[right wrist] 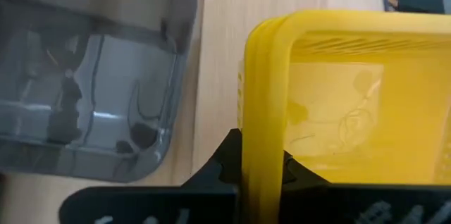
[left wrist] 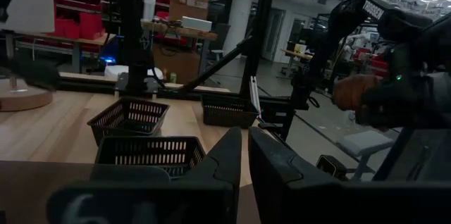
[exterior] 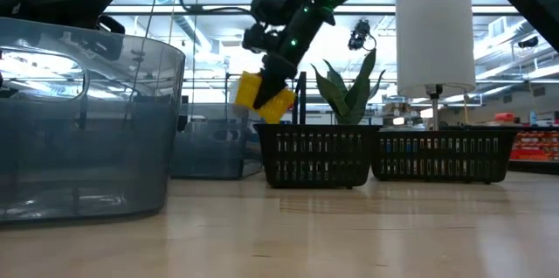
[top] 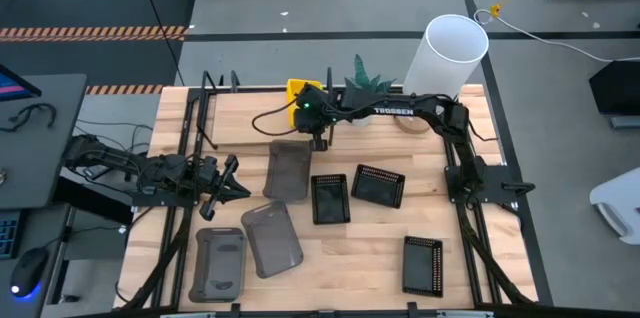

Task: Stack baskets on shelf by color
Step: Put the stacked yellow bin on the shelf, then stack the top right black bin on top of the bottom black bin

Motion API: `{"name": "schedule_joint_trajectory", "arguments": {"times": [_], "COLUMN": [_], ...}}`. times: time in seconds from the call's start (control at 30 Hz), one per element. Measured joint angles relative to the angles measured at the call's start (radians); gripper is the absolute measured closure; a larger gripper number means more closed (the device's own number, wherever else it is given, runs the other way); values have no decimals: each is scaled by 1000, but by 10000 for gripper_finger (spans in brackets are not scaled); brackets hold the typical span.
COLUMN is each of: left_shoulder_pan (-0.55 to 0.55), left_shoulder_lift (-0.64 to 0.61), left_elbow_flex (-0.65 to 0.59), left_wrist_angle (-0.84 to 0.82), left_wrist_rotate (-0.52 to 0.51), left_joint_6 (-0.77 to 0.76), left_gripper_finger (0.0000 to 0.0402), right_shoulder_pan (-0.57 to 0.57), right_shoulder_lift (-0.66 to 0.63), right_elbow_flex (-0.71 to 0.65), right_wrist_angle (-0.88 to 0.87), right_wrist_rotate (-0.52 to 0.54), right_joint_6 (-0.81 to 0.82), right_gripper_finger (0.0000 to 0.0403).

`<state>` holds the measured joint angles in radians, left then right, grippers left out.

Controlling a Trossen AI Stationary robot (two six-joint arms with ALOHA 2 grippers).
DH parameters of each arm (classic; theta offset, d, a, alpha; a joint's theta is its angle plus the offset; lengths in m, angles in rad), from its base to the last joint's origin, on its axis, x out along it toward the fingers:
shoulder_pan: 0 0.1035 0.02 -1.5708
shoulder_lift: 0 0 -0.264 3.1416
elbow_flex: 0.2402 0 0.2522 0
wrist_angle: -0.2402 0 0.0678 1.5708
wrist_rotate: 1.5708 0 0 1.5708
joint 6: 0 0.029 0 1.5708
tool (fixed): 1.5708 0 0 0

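Right claw [top: 312, 110] is seen at the far side of the bench [top: 370, 248], arm stretched across from the right, fingers pinched on the rim of a yellow basket [top: 297, 91]. In the right wrist view the yellow basket's [right wrist: 338, 111] wall is clamped between the dark fingers [right wrist: 225, 160], with what looks like more than one yellow rim nested together. In the low view the yellow basket [exterior: 265, 96] is held tilted, clear of the bench surface, beside the plant [exterior: 349, 90]. A grey basket [top: 290, 170] lies on the bench just under and nearer than the right claw; the same grey basket [right wrist: 91, 76] shows beside the yellow one in the right wrist view. Two more grey baskets [top: 272, 238] [top: 220, 263] sit at the near left. Three black perforated baskets are spread over the middle and right: two side by side [top: 330, 199] [top: 379, 186], one near the right front [top: 422, 264]. Left claw [top: 226, 188] waits over the left side of the bench, fingers pressed nearly together on nothing, per the left wrist view [left wrist: 243, 164]. Shelf uprights [top: 205, 108] are seen at the far left; the white cylinder [top: 447, 55] stands at the far right.
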<state>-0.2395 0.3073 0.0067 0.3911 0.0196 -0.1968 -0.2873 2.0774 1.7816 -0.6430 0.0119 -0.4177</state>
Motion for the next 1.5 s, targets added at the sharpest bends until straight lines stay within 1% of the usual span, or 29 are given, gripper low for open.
{"name": "schedule_joint_trajectory", "arguments": {"times": [0.27,0.37,0.47,0.67,0.87,1.07,1.13,1.23,1.4,1.5], "left_shoulder_pan": [0,0,0,0,0,0,0,0,0,0], "left_shoulder_lift": [0,0,0,0,0,0,0,0,0,0], "left_elbow_flex": [0,0,0,0,0,0,0,0,0,0], "left_wrist_angle": [0,0,0,0,0,0,0,0,0,0], "left_wrist_rotate": [0,0,0,0,0,0,0,0,0,0], "left_joint_6": [0,0,0,0,0,0,0,0,0,0], "left_gripper_finger": [367,371,371,363,361,369,371,372,365,363], "right_shoulder_pan": [-4,-4,-4,-4,-1,9,15,32,87,143], "right_shoulder_lift": [0,0,0,0,0,0,0,0,-2,-2], "right_elbow_flex": [-46,-57,-67,-68,-68,-67,-54,-22,75,111], "right_wrist_angle": [49,65,67,68,68,98,97,91,23,-62], "right_wrist_rotate": [-1,4,21,23,21,21,24,78,125,149], "right_joint_6": [-1,-1,2,34,76,98,100,83,67,76], "right_gripper_finger": [391,383,367,328,300,275,266,255,245,245]}}
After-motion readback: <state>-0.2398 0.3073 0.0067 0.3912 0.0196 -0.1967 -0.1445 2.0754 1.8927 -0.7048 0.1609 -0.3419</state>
